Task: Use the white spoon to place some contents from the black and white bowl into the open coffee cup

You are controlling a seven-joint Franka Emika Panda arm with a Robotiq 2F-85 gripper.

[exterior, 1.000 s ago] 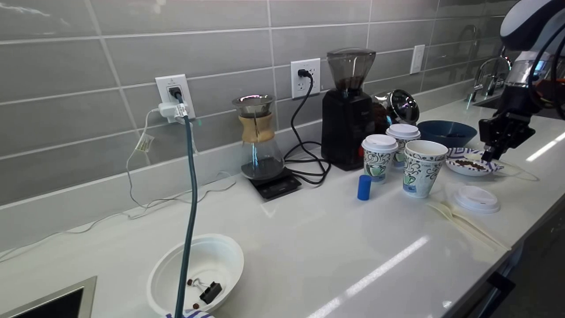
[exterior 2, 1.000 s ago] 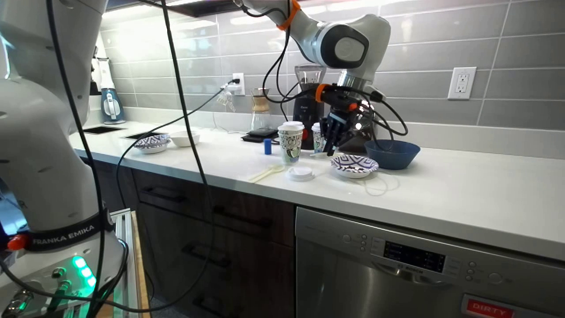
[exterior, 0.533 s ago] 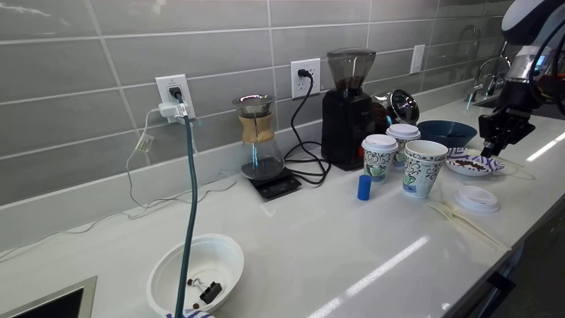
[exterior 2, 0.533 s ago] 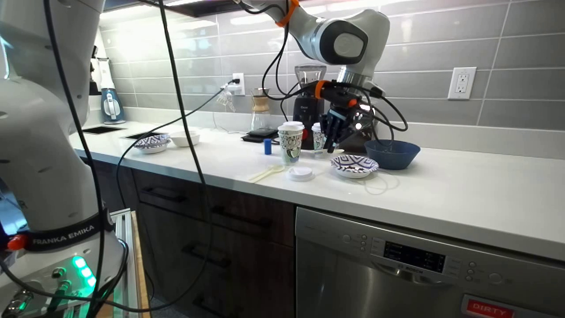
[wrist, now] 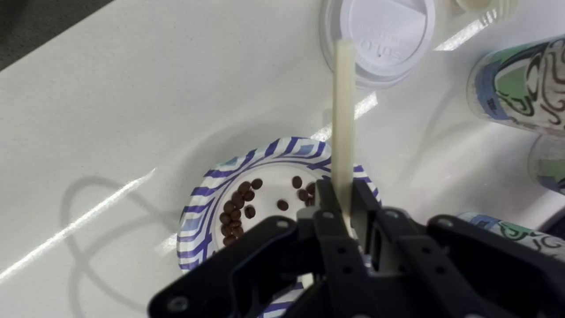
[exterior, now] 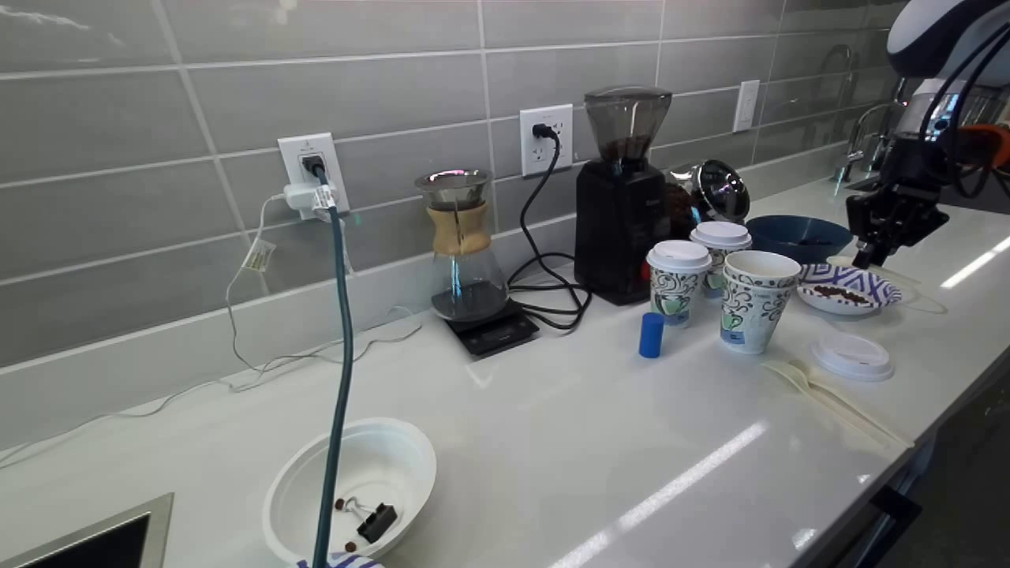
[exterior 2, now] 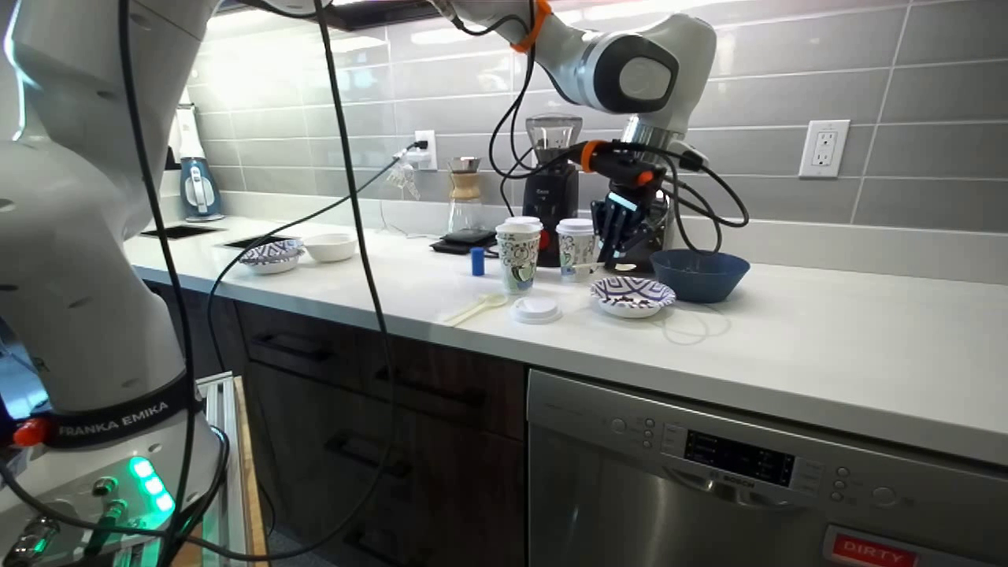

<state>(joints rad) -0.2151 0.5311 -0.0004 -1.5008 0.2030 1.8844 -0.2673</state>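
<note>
You are holding the white spoon (wrist: pixel 343 110) — the gripper (wrist: pixel 346 201) is clamping its handle from both sides. In the wrist view, the black and white bowl (wrist: pixel 193 236) is showing beneath the gripper, and brown beans (wrist: pixel 237 201) are lying in it. The open coffee cup (exterior: pixel 753 315) is standing upright near that bowl — a white lid (exterior: pixel 852 356) is lying on the counter (exterior: pixel 552 426) near both. The dark blue bowl (exterior 2: pixel 701 279) is sitting near the patterned one.

Exterior view along counter (exterior: pixel 544 442), exterior view facing wall (exterior 2: pixel 945 87) past robot base (exterior 2: pixel 87 331) at left, wrist view close above bowl (wrist: pixel 194 223), open cup (exterior: pixel 753 312) in both exterior views
</note>
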